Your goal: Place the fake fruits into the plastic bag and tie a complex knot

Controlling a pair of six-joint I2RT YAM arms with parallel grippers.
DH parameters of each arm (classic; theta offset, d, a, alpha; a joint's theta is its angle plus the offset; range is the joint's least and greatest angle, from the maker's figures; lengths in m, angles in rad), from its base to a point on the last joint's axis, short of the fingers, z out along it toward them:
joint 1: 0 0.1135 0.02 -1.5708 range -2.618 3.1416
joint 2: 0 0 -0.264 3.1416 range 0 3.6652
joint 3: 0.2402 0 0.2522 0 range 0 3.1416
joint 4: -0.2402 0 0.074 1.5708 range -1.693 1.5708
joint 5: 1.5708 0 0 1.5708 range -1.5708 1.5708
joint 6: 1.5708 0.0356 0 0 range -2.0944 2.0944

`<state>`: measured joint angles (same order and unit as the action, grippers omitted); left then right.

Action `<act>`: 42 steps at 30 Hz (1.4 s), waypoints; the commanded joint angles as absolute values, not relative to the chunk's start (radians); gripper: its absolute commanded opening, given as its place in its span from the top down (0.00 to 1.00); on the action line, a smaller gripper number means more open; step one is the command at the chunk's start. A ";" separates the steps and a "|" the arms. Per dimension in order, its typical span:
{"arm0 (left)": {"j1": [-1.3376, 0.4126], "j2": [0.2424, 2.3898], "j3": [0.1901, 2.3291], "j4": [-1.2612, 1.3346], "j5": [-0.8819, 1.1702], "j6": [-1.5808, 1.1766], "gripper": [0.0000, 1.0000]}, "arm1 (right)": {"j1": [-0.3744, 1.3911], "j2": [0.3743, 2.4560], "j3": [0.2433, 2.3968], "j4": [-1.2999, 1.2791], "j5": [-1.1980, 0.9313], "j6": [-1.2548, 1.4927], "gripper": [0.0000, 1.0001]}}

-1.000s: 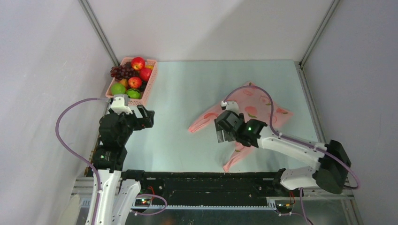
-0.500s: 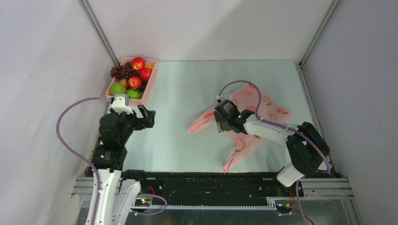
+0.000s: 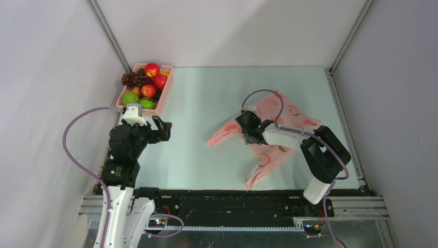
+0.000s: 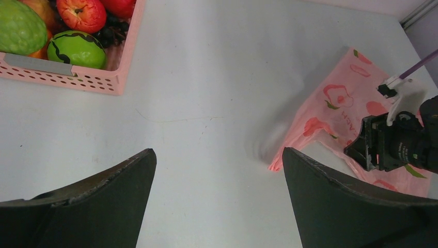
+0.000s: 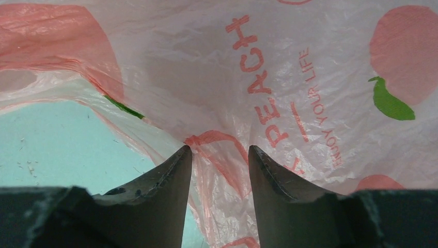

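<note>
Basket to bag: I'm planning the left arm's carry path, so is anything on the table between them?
Nothing visible. The table between the basket and the plastic bag is bare; only the right gripper sits over the bag's left part.

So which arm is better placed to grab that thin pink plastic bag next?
Right. The right gripper is down on the thin pink plastic bag, with a fold of film between its parted jaws. The left gripper hangs open near the pink lattice basket, well apart from the bag.
</note>
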<state>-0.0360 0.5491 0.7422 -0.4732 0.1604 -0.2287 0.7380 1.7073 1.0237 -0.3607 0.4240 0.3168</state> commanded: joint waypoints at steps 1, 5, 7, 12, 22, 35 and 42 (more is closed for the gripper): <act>-0.032 0.548 0.733 -0.434 0.173 -0.239 0.01 | 0.736 1.744 1.063 -0.317 0.405 0.300 0.57; -0.032 0.549 0.732 -0.434 0.177 -0.240 0.01 | 0.722 1.741 1.063 -0.311 0.340 0.297 0.87; -0.032 0.548 0.732 -0.432 0.176 -0.241 0.01 | 0.709 1.714 1.063 -0.324 0.308 0.308 1.00; -0.033 0.542 0.732 -0.430 0.176 -0.240 0.01 | 0.703 1.554 1.063 -0.387 0.231 0.331 1.00; -0.118 0.482 0.731 -0.356 0.293 -0.320 0.01 | 0.702 1.158 1.062 -0.435 0.131 0.486 1.00; -0.175 0.229 0.648 -0.271 0.464 -0.644 0.01 | 0.789 0.947 1.063 -0.387 0.364 0.619 1.00; -0.201 0.197 0.530 -0.136 0.503 -0.742 0.01 | 0.852 0.977 1.062 -0.309 0.479 0.718 1.00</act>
